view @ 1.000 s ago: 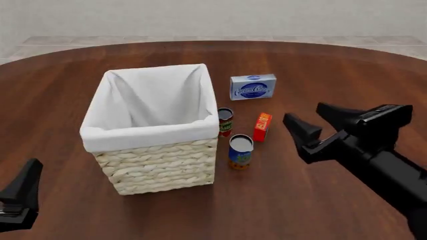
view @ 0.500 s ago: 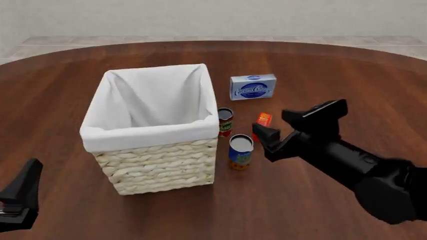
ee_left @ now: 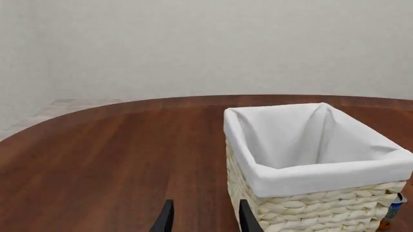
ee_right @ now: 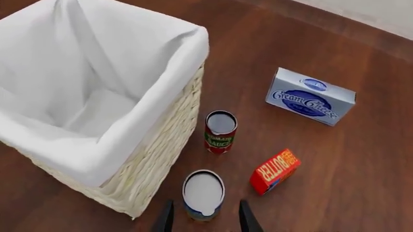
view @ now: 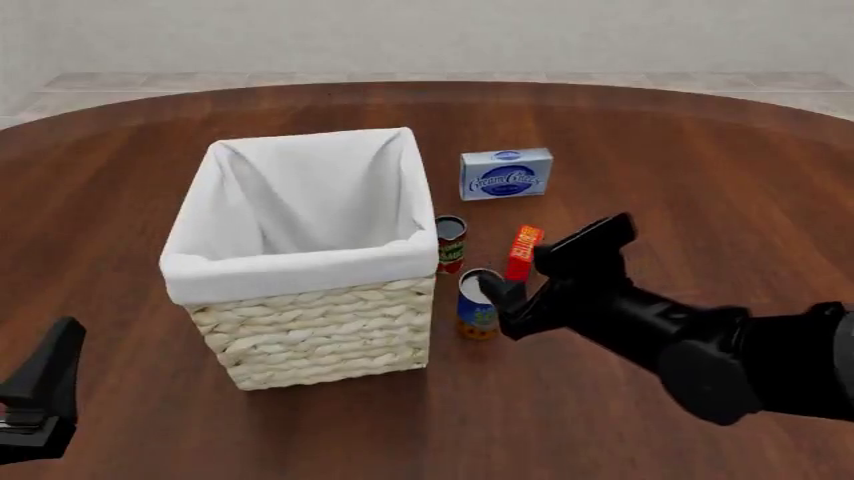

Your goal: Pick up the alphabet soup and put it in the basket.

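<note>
The alphabet soup, a blue-labelled can with a silvery top, stands upright on the table just right of the basket. My right gripper is open and hangs just above and to the right of the can, partly hiding it. In the right wrist view the can lies just ahead of the gap between the open fingers of the gripper. My left gripper rests at the near left, open and empty, facing the basket.
A red-and-green can stands against the basket's right side, behind the soup. A small red butter box stands right of it. A blue-and-white cream cheese box stands farther back.
My right arm has swung left and down from the table's right side until its open gripper is at the soup can. The left arm and all objects have stayed put.
</note>
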Action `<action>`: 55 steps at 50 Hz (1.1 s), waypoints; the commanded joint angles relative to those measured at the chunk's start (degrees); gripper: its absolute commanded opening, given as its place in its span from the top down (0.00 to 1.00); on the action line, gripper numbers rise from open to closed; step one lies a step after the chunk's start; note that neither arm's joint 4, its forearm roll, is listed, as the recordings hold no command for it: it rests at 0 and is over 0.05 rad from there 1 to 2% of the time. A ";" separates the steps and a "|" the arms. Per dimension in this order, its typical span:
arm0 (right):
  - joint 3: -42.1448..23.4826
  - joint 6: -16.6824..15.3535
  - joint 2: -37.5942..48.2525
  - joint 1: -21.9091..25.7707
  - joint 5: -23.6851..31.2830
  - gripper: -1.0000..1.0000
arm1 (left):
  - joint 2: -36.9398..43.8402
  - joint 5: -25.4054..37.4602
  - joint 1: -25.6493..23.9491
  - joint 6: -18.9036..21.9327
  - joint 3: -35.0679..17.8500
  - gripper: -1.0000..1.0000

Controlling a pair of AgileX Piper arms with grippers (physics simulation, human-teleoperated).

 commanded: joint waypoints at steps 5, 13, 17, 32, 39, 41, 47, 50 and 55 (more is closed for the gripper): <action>-0.59 -0.10 3.12 1.71 0.42 0.00 | 0.00 0.00 0.00 0.00 0.00 0.00; -1.45 -0.83 5.96 0.80 0.71 0.00 | 0.00 0.00 0.00 0.00 0.00 0.00; -2.09 -1.56 7.89 0.50 1.21 0.00 | 0.00 0.00 0.00 0.00 0.00 0.00; -3.25 -3.05 11.68 -1.63 1.87 0.00 | 0.00 0.00 0.00 0.00 0.00 0.00; -4.34 -4.07 13.25 -2.09 2.65 0.00 | 0.00 0.00 0.00 0.00 0.00 0.00; -4.34 -3.94 13.20 -1.56 2.69 0.00 | 0.00 0.00 0.00 0.00 0.00 0.00; -5.18 -3.85 13.40 -0.43 3.25 0.00 | 0.00 0.00 0.00 0.00 0.00 0.00; -5.51 -4.02 13.91 -0.47 3.17 0.00 | 0.00 0.00 0.00 0.00 0.00 0.00; -6.25 -4.11 14.44 -0.17 3.51 0.00 | 0.00 0.00 0.00 0.00 0.00 0.00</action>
